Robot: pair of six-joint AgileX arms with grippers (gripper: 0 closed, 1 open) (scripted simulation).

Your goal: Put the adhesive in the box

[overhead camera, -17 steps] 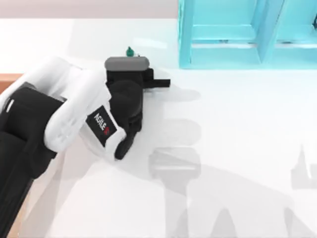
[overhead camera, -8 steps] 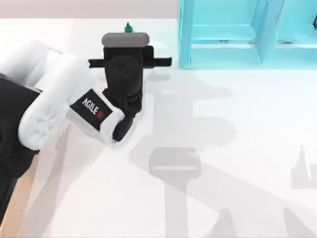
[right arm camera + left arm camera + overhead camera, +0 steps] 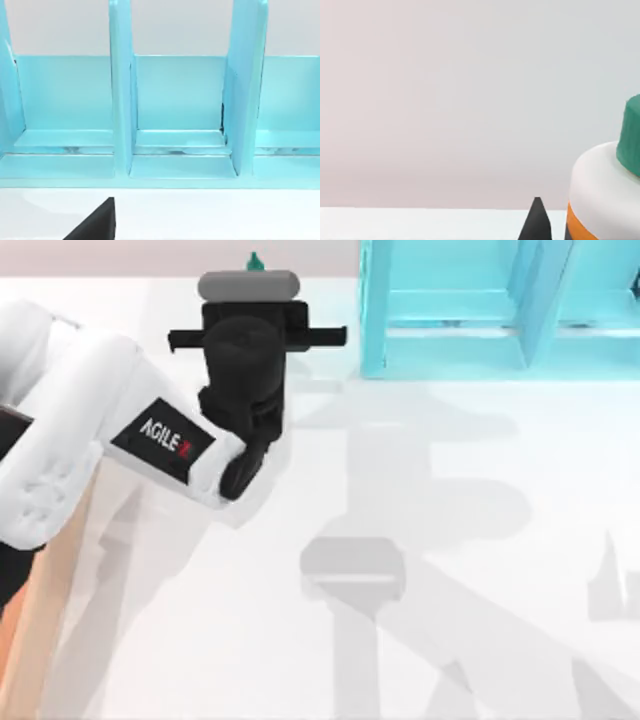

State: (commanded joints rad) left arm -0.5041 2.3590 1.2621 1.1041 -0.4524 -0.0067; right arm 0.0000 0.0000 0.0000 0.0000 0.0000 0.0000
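One adhesive [image 3: 254, 261] tip visible, body partly hidden

A white tabletop [image 3: 480, 540] is seen from above, crossed by soft grey shadows. A turquoise compartmented shelf unit [image 3: 470, 310] is set at the far edge, to the right of the middle, and is cut off by the top and right borders of the top view. Its open compartments are divided by upright panels. In the right wrist view the same shelf unit [image 3: 175, 120] is faced head-on: three compartments are shown side by side, separated by two upright dividers, with a low front ledge resting on the tabletop [image 3: 210, 215]. A plain pale backdrop is seen beyond the tabletop's far edge.
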